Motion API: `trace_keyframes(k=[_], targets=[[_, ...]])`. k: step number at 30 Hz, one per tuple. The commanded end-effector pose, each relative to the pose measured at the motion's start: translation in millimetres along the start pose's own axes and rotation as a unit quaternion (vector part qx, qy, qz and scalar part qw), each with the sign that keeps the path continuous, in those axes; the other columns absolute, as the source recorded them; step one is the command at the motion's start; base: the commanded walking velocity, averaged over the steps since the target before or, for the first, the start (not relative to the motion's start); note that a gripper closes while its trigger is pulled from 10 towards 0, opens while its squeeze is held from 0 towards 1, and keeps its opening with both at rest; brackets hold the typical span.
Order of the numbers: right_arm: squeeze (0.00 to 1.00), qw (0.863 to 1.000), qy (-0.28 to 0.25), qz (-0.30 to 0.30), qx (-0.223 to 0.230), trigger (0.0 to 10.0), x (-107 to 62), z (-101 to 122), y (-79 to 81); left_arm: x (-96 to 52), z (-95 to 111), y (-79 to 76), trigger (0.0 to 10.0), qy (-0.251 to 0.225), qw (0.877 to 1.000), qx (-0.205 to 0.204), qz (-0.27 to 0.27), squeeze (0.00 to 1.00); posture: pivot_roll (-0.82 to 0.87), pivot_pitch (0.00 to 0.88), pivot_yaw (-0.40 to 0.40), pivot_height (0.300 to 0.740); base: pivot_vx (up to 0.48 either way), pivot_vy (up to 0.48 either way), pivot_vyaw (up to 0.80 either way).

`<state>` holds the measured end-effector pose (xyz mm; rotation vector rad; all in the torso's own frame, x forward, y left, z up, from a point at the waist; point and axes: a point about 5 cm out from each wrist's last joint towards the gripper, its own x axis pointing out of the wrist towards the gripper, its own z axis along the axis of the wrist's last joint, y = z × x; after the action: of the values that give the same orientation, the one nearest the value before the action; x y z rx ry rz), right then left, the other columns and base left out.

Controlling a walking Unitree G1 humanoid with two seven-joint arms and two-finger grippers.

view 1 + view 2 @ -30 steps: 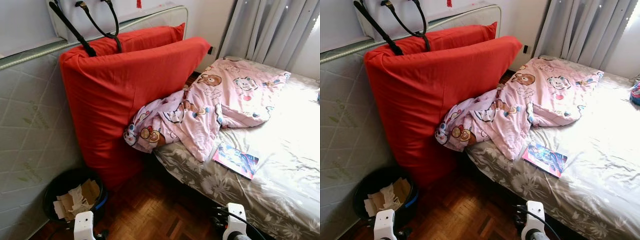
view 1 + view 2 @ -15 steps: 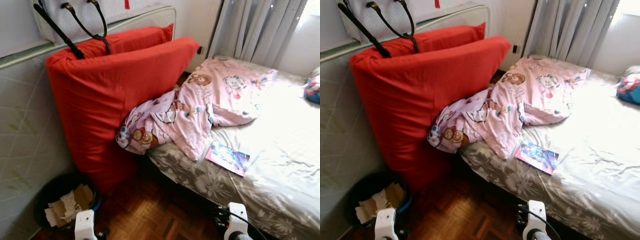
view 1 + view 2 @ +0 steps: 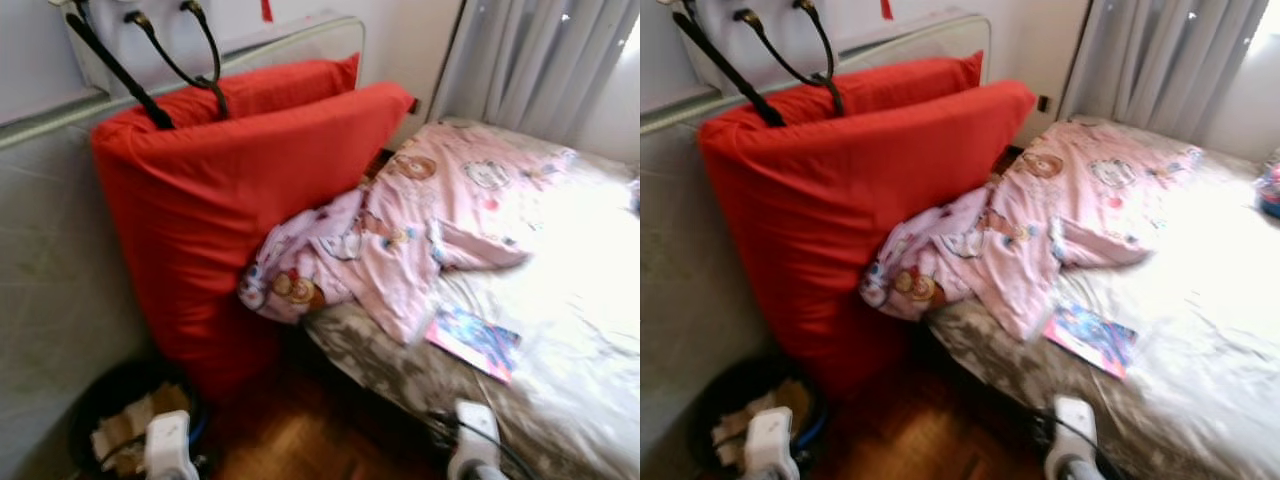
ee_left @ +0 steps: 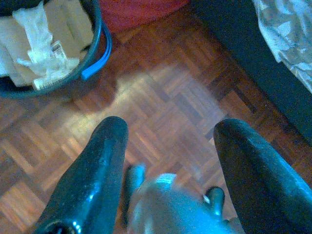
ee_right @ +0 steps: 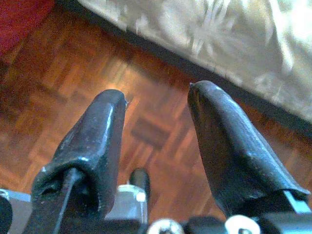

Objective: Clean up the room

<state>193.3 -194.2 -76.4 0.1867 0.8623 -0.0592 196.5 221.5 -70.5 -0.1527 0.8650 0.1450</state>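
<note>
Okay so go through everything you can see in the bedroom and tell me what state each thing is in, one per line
Pink blanket: crumpled, one end hanging off the bed edge.
Magazine: lying flat and closed on the bed sheet.
Red cushion: standing up, leaning against the mattress.
Bin: on the floor, holding paper and cardboard.
Curtains: drawn.
Left gripper: open, holding nothing, above the floor.
Right gripper: open, holding nothing.
</note>
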Motion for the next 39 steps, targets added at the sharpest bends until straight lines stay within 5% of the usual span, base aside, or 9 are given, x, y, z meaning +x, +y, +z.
trace_keyframes(k=[1,15,28,39], targets=[[0.0,1.0,-0.011,0.014,0.003,10.0,3.1,6,10.9,-2.7,-6,10.2,10.0,0.016,1.0,0.008,0.013,0.0,0.07,0.0,-0.068,0.74,0.304,0.0,0.0],[0.0,1.0,-0.015,0.012,0.009,10.0,2.5,3,14.1,-4.0,-9,13.9,10.0,0.02,1.0,0.018,0.013,0.0,0.07,0.0,-0.034,0.74,0.307,0.0,0.0],[0.0,0.998,-0.025,0.019,0.055,10.0,0.7,-11,29.2,-8.7,-9,28.6,10.0,0.011,0.998,0.054,0.011,0.0,0.02,0.0,0.085,0.74,0.039,0.0,0.0],[0.0,0.997,-0.074,-0.013,0.031,10.0,-7.7,-15,9.3,-12.2,-21,20.1,10.0,-0.034,0.999,-0.001,0.016,0.0,0.0,0.0,-0.007,0.74,0.0,0.0,0.0]])
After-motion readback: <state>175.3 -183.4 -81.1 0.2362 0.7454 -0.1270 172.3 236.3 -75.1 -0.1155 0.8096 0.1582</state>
